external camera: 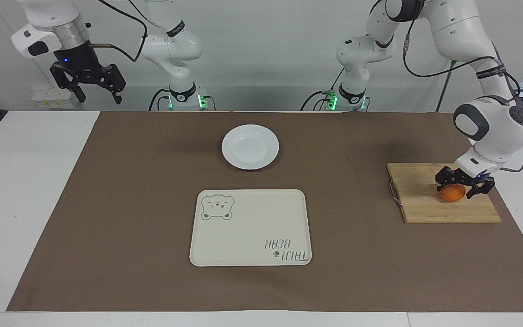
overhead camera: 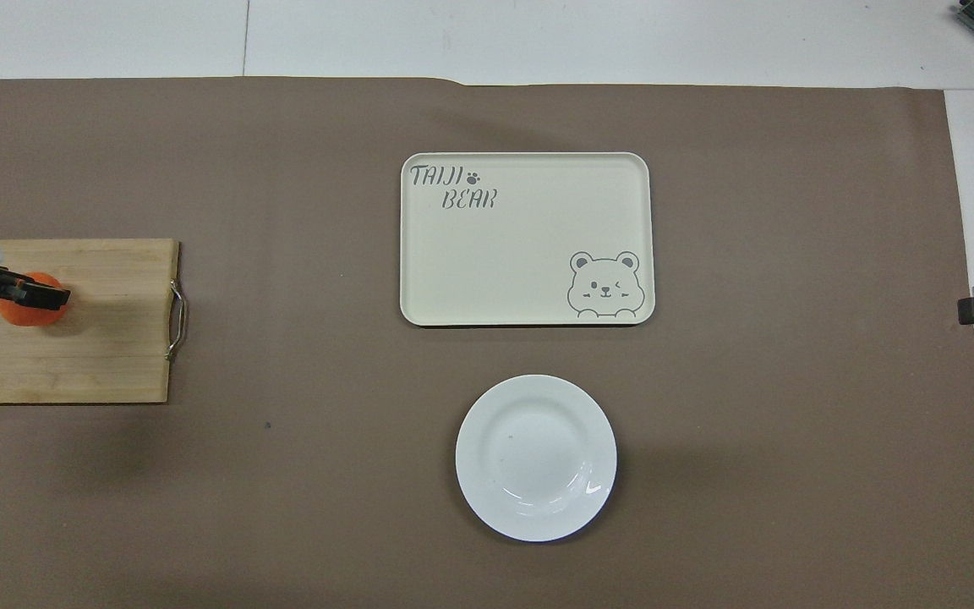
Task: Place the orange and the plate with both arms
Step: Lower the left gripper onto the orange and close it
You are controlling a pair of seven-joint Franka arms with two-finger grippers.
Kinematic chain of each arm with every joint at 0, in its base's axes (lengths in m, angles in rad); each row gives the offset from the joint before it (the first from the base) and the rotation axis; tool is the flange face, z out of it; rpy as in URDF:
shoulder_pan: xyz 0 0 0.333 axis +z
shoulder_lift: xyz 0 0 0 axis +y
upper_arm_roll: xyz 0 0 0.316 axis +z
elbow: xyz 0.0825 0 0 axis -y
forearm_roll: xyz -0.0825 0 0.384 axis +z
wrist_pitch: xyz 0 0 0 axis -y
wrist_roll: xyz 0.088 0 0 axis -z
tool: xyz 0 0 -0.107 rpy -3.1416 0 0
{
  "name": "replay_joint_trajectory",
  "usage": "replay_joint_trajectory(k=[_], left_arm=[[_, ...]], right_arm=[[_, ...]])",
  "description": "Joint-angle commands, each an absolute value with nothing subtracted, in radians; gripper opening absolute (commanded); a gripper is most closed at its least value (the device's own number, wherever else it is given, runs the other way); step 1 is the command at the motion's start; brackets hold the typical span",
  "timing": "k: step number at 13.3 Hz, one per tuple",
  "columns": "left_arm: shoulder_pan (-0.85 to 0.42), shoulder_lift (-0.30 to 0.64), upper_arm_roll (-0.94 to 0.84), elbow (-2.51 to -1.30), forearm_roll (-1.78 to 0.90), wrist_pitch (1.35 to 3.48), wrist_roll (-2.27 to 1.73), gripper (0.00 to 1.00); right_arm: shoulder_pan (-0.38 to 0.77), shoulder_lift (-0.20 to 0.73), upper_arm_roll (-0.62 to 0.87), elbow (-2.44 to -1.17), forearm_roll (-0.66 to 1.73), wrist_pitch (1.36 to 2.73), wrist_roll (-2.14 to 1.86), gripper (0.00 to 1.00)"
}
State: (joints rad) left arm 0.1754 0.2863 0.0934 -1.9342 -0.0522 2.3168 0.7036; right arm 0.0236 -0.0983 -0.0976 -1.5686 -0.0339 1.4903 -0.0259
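Observation:
The orange lies on a wooden cutting board at the left arm's end of the table. My left gripper is down over the orange, open, with a finger on each side of it; I cannot tell if they touch it. In the overhead view the left gripper covers the top of the orange. The white plate sits empty on the brown mat near the robots, also in the overhead view. My right gripper waits open, raised at the right arm's end of the table.
A cream tray with a bear drawing lies farther from the robots than the plate, also in the overhead view. The cutting board has a metal handle on its edge toward the tray. The brown mat covers most of the table.

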Motion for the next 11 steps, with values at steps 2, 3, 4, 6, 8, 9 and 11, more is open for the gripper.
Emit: replay_joint_trajectory(k=[2,3,4,6,8,9,11], left_arm=[[0.212,0.284,0.091,-1.986,-0.066,2.368,0.718,1.0],[0.21,0.284,0.091,-1.988,-0.066,2.367,0.709,1.0],[0.21,0.284,0.091,-1.987,-0.066,2.368,0.707,1.0],[0.213,0.284,0.091,-1.985,-0.066,2.37,0.715,0.74],[0.207,0.284,0.091,-1.983,-0.066,2.37,0.718,0.34],[0.199,0.282,0.091,-1.979,-0.066,2.37,0.712,0.24],[0.19,0.27,0.089,-1.964,-0.066,2.368,0.706,0.03]], right_arm=[[0.021,-0.12,-0.092,-1.589,-0.041,1.496,-0.015,1.0],[0.021,-0.12,-0.092,-1.589,-0.041,1.496,-0.015,1.0],[0.021,-0.12,-0.092,-1.589,-0.041,1.496,-0.015,1.0],[0.021,-0.12,-0.092,-1.589,-0.041,1.496,-0.015,1.0],[0.021,-0.12,-0.092,-1.589,-0.041,1.497,-0.015,1.0],[0.021,-0.12,-0.092,-1.589,-0.041,1.496,-0.015,1.0],[0.021,-0.12,-0.092,-1.589,-0.041,1.497,-0.015,1.0]])
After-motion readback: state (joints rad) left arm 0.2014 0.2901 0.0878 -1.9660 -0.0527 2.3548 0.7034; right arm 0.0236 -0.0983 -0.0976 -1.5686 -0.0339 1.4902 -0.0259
